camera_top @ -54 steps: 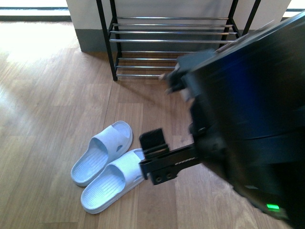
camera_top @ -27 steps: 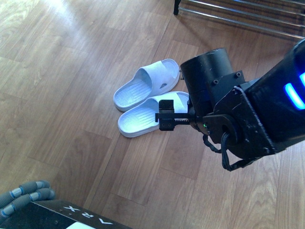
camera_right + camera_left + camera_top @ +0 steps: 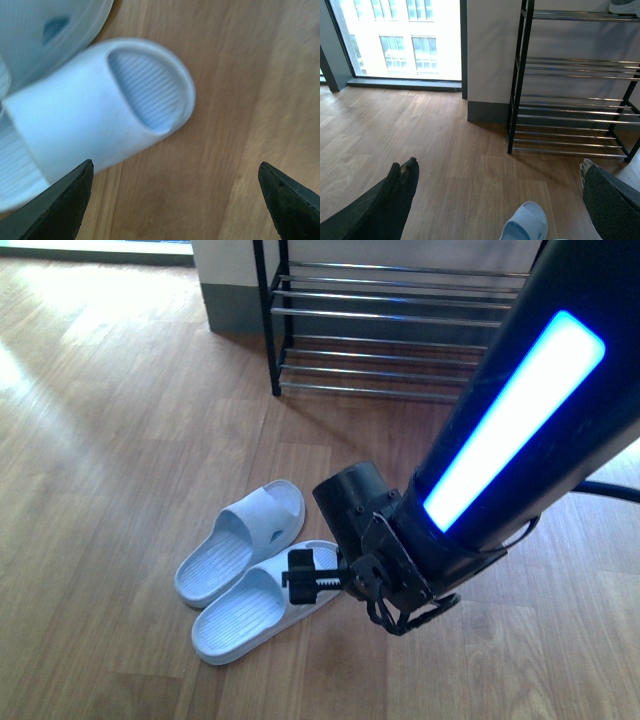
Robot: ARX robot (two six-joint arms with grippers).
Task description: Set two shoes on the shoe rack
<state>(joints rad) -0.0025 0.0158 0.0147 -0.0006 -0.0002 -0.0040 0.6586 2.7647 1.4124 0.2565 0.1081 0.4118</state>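
Two light blue slide sandals lie side by side on the wooden floor, the farther one (image 3: 243, 538) and the nearer one (image 3: 255, 612). My right gripper (image 3: 298, 578) hangs open just over the nearer sandal's toe end. In the right wrist view that sandal's toe (image 3: 120, 100) lies close ahead of the open right gripper (image 3: 175, 167), with bare floor between the fingers. The shoe rack (image 3: 400, 330) stands at the back by the wall. The left gripper (image 3: 496, 165) is open and empty, facing the rack (image 3: 570, 100), with one sandal's toe (image 3: 525, 225) low between its fingers.
A white wall with a grey skirting (image 3: 232, 300) stands left of the rack, and a floor-level window (image 3: 400, 40) beyond it. Something pale (image 3: 625, 6) rests on the rack's top shelf. My right arm (image 3: 520, 430), with its lit blue strip, fills the right of the front view.
The front view has swung about while the right arm moved. The right gripper stays open by the nearer sandal's toe. The sandals lie as before.
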